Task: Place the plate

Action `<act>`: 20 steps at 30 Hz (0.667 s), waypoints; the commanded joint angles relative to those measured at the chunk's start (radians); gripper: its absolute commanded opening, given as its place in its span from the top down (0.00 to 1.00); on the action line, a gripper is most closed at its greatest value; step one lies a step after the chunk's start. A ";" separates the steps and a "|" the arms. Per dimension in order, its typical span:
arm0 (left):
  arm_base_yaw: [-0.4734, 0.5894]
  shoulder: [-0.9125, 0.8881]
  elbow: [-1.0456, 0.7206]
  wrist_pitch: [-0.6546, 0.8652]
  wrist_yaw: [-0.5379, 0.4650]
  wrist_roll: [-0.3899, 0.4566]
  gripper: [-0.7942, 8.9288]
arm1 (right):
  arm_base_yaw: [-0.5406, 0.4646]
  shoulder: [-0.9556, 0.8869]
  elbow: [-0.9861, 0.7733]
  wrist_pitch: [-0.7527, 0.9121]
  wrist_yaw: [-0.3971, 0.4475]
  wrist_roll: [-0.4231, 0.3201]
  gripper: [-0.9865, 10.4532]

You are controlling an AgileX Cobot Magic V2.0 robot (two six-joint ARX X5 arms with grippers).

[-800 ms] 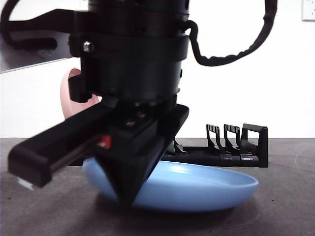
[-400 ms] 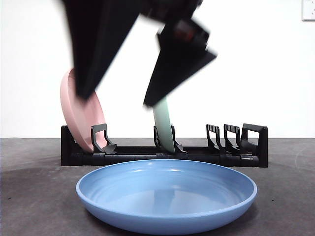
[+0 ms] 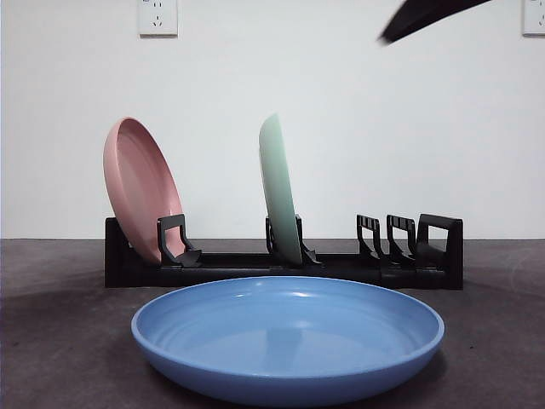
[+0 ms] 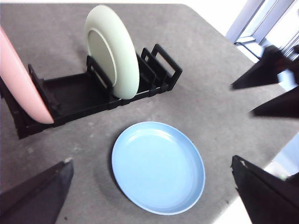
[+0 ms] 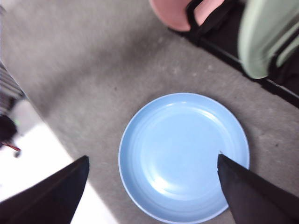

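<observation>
On the bench (image 3: pixel 51 341), toward its left side in the front view, a pink plate (image 3: pixel 136 192) is leaning back in the end slot of a black dish rack (image 3: pixel 281 268), tilted well off upright. Further right along the same rack, a pale green plate (image 3: pixel 277 192) is standing close to upright in a middle slot, well apart from the pink one. Right of that, several rack slots are sitting without plates, ending in the rack's looped handle at its right end.

Just in front of the rack, nearer the bench's front edge, the blue plate (image 3: pixel 288 336) is lying flat on the grey surface, right way up, touching neither the rack nor either of my grippers.

My left gripper (image 4: pixel 149 205) is hovering high above the bench with its jaws spread wide, gripping nothing; the blue plate (image 4: pixel 158 166) is showing between them far below, with the rack (image 4: pixel 93 95) and both standing plates beyond it. My right gripper (image 5: pixel 149 196) is likewise hanging above the bench with its jaws far apart and nothing between them, looking down on the blue plate (image 5: pixel 183 156). In the front view only a dark blurred tip is showing at the top right corner, and I cannot tell which arm it belongs to.
</observation>
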 commanded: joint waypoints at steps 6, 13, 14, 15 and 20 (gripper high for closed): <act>-0.018 0.109 0.026 0.007 -0.024 0.005 0.45 | -0.225 -0.129 0.019 -0.129 -0.137 -0.080 0.53; -0.052 0.261 0.037 0.006 -0.087 -0.010 0.44 | -0.361 -0.224 0.019 -0.228 -0.232 -0.132 0.53; -0.058 0.283 0.045 0.004 -0.105 -0.010 0.44 | -0.373 -0.233 0.019 -0.233 -0.243 -0.138 0.53; -0.064 0.306 0.057 0.002 -0.124 -0.009 0.44 | -0.385 -0.240 0.018 -0.237 -0.253 -0.140 0.53; -0.104 0.444 0.167 -0.016 -0.287 -0.009 0.44 | -0.429 -0.278 0.018 -0.263 -0.265 -0.152 0.53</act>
